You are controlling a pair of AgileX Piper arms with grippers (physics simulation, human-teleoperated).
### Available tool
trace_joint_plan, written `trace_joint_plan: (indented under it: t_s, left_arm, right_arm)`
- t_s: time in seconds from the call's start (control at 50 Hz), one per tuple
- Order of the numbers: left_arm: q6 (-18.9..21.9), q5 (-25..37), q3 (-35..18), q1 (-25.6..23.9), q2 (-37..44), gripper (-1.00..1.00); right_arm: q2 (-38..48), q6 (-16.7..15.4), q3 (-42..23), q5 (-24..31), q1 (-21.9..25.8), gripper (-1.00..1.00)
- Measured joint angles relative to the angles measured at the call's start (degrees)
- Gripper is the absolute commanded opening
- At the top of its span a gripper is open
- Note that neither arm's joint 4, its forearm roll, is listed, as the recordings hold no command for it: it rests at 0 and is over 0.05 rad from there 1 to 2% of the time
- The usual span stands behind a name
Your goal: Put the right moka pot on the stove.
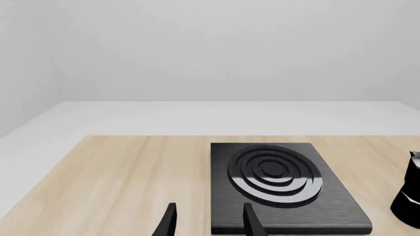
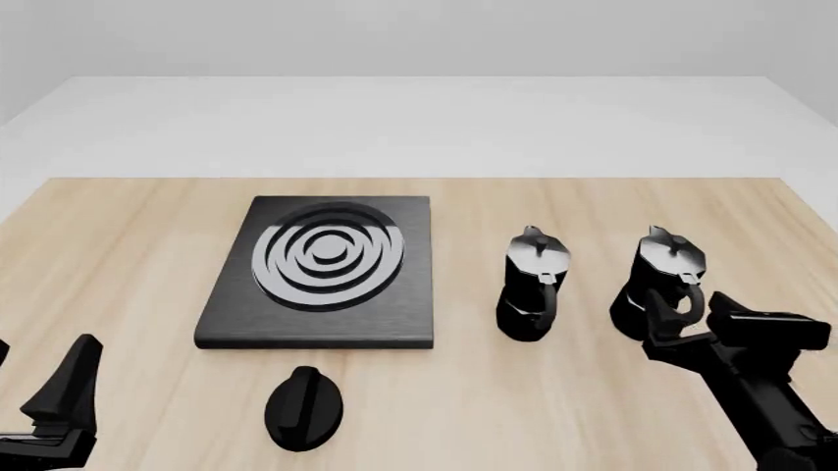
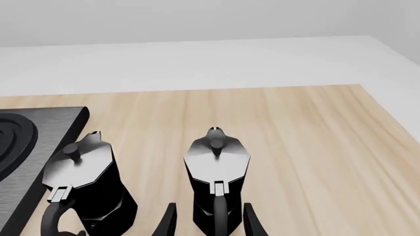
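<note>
Here, two moka pots, the right moka pot (image 2: 665, 278) between the right gripper's (image 2: 682, 316) parted fingers, one stove (image 2: 321, 272), one knob (image 2: 305, 407), left gripper (image 1: 208, 221) apart.

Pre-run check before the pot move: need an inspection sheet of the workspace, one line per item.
Surface: light wood table.
Job's things: right moka pot upright on the table; stove bare on top.
Clutter: second moka pot between the two; black knob near the stove's front edge.
Grippers: right gripper open, handle between its fingers; left gripper open, holds nothing.
Cables: nothing seen.
Surroundings: plain white floor and walls.
</note>
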Motion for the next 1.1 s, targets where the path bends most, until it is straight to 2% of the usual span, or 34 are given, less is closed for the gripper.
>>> trace_joint_plan:
  t_s: [0.36,0.38,0.56,0.78,0.9,1.1]
  left_arm:
    - [0.0,0.0,0.0,0.0,0.0,1.00]
    - [0.0,0.0,0.0,0.0,0.0,1.00]
    - [0.0,0.0,0.0,0.0,0.0,1.00]
    - [0.0,0.0,0.0,0.0,0.0,1.00]
    - [0.0,0.0,0.0,0.0,0.0,1.00]
    - [0.0,0.0,0.0,0.0,0.0,1.00]
  right_arm:
    - [5.0,0.0,-3.7,-0.4,-0.7,1.00]
    - [5.3,0.0,-3.9,-0.4,-0.8,-1.00]
    - [5.5,0.4,-4.2,-0.4,-1.3,-1.00]
    - [1.7,-0.7,-1.9,0.6,-0.7,-1.00]
    - [-5.3,-1.7,-1.1,5.6,0.1,-1.00]
    - [-21.0,-2.9,-1.5,19.1,1.4,-1.00]
